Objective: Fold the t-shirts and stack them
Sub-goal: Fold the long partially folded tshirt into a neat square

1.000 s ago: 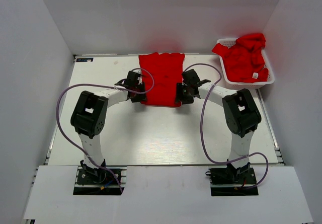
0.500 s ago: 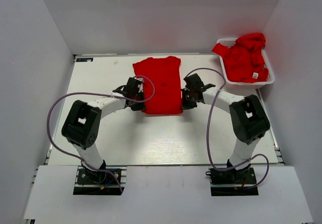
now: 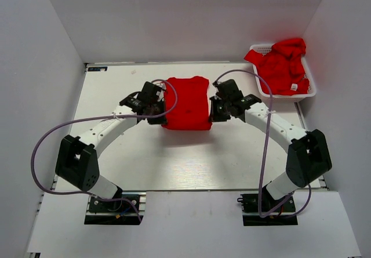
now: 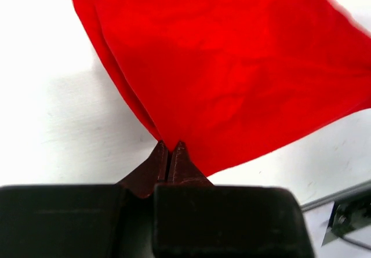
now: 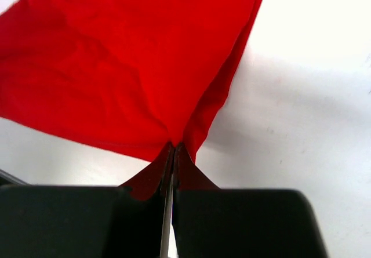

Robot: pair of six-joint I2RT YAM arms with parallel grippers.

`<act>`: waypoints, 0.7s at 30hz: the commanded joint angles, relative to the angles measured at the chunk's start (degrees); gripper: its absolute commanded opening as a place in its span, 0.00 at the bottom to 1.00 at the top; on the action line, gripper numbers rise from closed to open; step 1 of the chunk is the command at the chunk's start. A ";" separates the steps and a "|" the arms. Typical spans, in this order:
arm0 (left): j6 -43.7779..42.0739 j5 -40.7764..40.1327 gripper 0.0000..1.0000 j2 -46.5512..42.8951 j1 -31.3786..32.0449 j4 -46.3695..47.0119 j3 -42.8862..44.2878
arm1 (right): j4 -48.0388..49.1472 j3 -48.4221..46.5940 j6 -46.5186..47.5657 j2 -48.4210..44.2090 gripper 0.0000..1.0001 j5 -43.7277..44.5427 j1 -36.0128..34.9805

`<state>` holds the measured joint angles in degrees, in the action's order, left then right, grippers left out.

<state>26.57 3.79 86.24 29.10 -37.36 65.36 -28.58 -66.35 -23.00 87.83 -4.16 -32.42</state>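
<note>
A red t-shirt (image 3: 186, 102) lies partly folded at the middle of the white table, its near part lifted. My left gripper (image 3: 160, 112) is shut on its left edge, and the left wrist view shows the cloth (image 4: 232, 66) pinched between the closed fingertips (image 4: 170, 148). On the opposite side my right gripper (image 3: 213, 109) is shut on the right edge; its wrist view shows red cloth (image 5: 116, 66) caught at the closed tips (image 5: 174, 148). More red t-shirts (image 3: 282, 66) are heaped in the basket at the back right, one with a small white tag (image 3: 294, 87).
The white lattice basket (image 3: 309, 93) stands at the table's back right corner, close to the right wall. White walls enclose the table on three sides. Purple cables loop from both arms over the table.
Both grippers have closed on the shirt's side edges and lifted them. The arms' elbows have swung outward, and the shirt now looks shorter, its near part raised.
</note>
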 commanded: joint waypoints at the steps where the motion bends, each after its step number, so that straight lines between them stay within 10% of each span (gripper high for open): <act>1: 1.03 -6.15 0.00 -2.31 -0.71 -2.19 6.86 | 1.15 -5.36 1.29 1.45 0.00 3.28 0.69; 21: 4.11 -19.27 0.00 22.48 -8.09 -4.47 39.30 | 4.23 -38.67 7.62 23.69 0.00 8.12 5.53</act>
<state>30.70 -14.20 108.95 22.94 -41.82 101.03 -25.15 -100.75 -17.30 109.54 3.27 -27.88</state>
